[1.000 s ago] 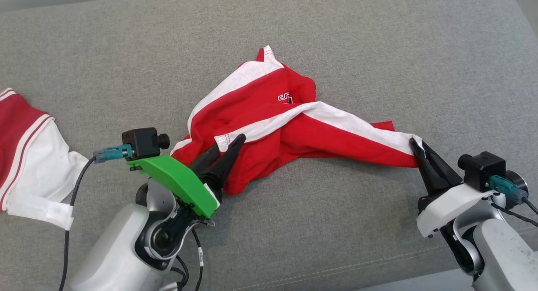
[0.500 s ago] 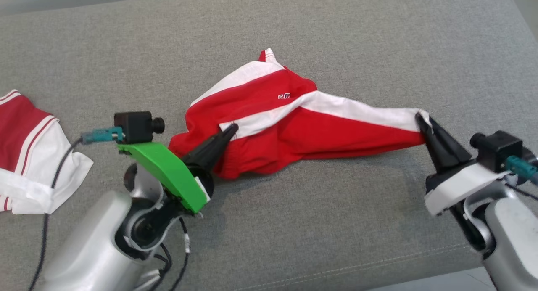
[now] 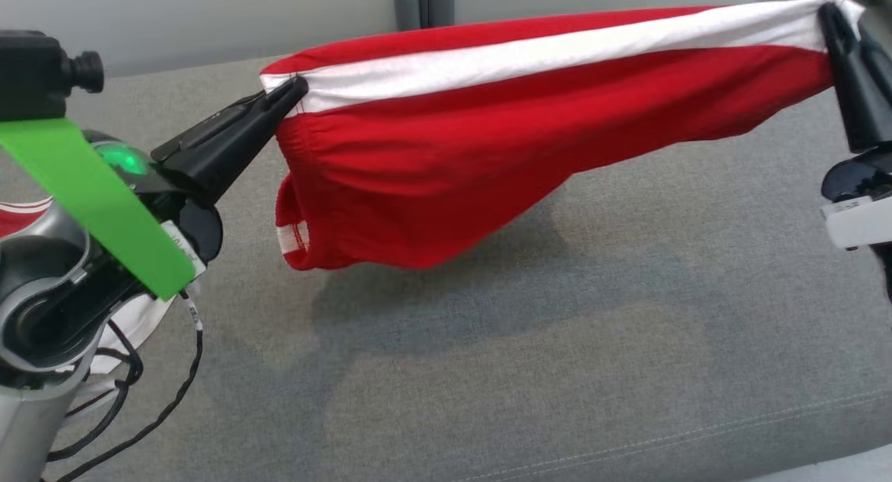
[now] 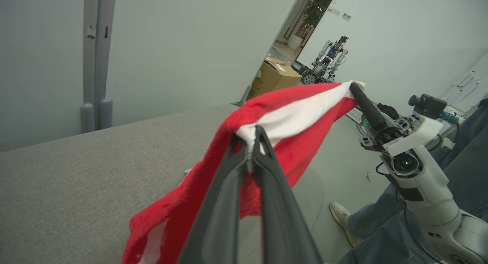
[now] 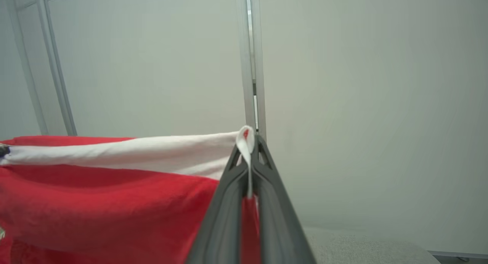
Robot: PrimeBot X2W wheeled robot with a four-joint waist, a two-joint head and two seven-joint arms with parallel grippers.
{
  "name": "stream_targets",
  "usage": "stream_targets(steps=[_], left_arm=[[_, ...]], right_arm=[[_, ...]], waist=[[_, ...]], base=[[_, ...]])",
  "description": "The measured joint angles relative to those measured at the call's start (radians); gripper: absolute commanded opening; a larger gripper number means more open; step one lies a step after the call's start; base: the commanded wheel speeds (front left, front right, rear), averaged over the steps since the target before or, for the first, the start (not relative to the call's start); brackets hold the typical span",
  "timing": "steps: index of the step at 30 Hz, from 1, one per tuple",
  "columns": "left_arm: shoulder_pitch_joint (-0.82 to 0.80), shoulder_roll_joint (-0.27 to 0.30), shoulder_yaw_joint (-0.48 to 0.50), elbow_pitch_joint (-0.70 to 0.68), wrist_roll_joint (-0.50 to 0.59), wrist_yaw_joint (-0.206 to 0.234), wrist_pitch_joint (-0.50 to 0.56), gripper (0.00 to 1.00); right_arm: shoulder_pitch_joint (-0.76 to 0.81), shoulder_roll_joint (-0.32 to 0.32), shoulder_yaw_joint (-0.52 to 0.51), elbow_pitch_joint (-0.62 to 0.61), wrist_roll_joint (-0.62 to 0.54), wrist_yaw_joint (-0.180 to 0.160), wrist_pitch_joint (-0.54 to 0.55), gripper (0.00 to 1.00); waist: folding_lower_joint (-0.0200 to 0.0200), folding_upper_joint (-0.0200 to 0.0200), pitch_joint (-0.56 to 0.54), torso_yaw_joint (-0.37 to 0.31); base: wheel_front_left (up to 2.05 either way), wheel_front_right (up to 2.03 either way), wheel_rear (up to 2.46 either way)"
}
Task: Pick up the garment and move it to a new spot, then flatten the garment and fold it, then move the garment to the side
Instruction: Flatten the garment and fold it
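The garment is red with a white band along its top edge, and it hangs stretched in the air above the grey cushion. My left gripper is shut on its left end, and the left wrist view shows the white hem of the garment pinched between that gripper's fingertips. My right gripper is shut on the other end, with the garment trailing leftward from the right gripper in the right wrist view. The cloth hangs lowest near my left gripper, its lowest fold clear of the cushion.
A second red and white garment lies at the far left, mostly behind my left arm. A pale wall with a grey post stands behind the cushion. In the left wrist view a person's legs and shoe are beside my right arm.
My left gripper closed on the garment's left end. Both arms then rose and drew apart, lifting the garment off the cushion and stretching it taut. The head camera has tilted up.
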Motion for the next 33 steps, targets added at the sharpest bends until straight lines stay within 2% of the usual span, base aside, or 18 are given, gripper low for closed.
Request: stream_targets(steps=[4, 9, 11, 13, 16, 20, 22, 25, 27, 29, 31, 33], left_arm=[[0.000, 0.034, 0.028, -0.117, -0.048, 0.018, 0.040, 0.00], [-0.014, 0.055, 0.102, -0.259, -0.156, 0.093, 0.088, 0.00], [-0.028, 0.064, 0.112, -0.287, -0.188, 0.135, 0.116, 0.00], [-0.030, 0.077, 0.111, -0.291, -0.207, 0.156, 0.144, 0.00], [-0.030, 0.081, 0.091, -0.245, -0.223, 0.164, 0.184, 0.00], [-0.027, 0.117, 0.032, -0.085, -0.182, 0.164, 0.224, 0.00], [-0.042, 0.119, 0.012, -0.002, -0.127, 0.165, 0.227, 0.00], [-0.146, 0.094, 0.014, 0.111, -0.023, 0.164, 0.182, 0.00], [-0.254, 0.056, 0.030, 0.154, 0.068, 0.163, 0.120, 0.00], [-0.365, -0.009, 0.035, 0.167, 0.135, 0.156, 0.053, 0.00], [-0.442, -0.055, 0.023, 0.167, 0.215, 0.154, -0.004, 0.00], [-0.487, -0.068, 0.014, 0.143, 0.293, 0.117, -0.076, 0.00]], right_arm=[[0.007, -0.038, -0.043, -0.108, 0.082, 0.000, 0.038, 0.00], [0.011, -0.110, -0.148, -0.273, 0.186, 0.001, 0.101, 0.00], [0.012, -0.145, -0.173, -0.306, 0.212, 0.001, 0.148, 0.00], [0.020, -0.162, -0.180, -0.319, 0.254, 0.001, 0.196, 0.00], [0.030, -0.141, -0.135, -0.302, 0.345, 0.001, 0.257, 0.00], [0.019, -0.066, -0.012, -0.189, 0.418, -0.003, 0.318, 0.00], [-0.044, -0.015, 0.027, -0.135, 0.418, -0.031, 0.327, 0.00], [-0.258, 0.086, 0.014, -0.066, 0.400, -0.105, 0.294, 0.00], [-0.434, 0.127, -0.015, 0.002, 0.330, -0.165, 0.260, 0.00], [-0.573, 0.142, -0.042, 0.048, 0.241, -0.215, 0.218, 0.00], [-0.664, 0.139, -0.048, 0.067, 0.182, -0.235, 0.179, 0.00], [-0.717, 0.139, -0.032, 0.072, 0.135, -0.225, 0.141, 0.00]], waist=[[0.0000, 0.0000, -0.013, -0.017], [0.0000, 0.0000, -0.023, -0.047], [0.0000, 0.0000, -0.022, -0.057], [0.0000, 0.0000, -0.013, -0.062], [0.0000, 0.0000, 0.010, -0.067], [0.0000, 0.0000, 0.056, -0.066], [0.0000, 0.0000, 0.080, -0.063], [0.0000, 0.0000, 0.118, -0.060], [0.0000, 0.0000, 0.144, -0.058], [0.0000, 0.0000, 0.171, -0.057], [0.0000, 0.0000, 0.197, -0.056], [0.0000, 0.0000, 0.223, -0.055]], base=[[0.00, 0.00, 0.00], [0.00, 0.00, 0.00], [0.00, 0.00, 0.00], [0.00, 0.00, 0.00], [0.00, 0.00, 0.00], [0.00, 0.00, 0.00], [0.00, 0.00, 0.00], [0.00, 0.00, 0.00], [0.00, 0.00, 0.00], [0.00, 0.00, 0.00], [0.00, 0.00, 0.00], [0.00, 0.00, 0.00]])
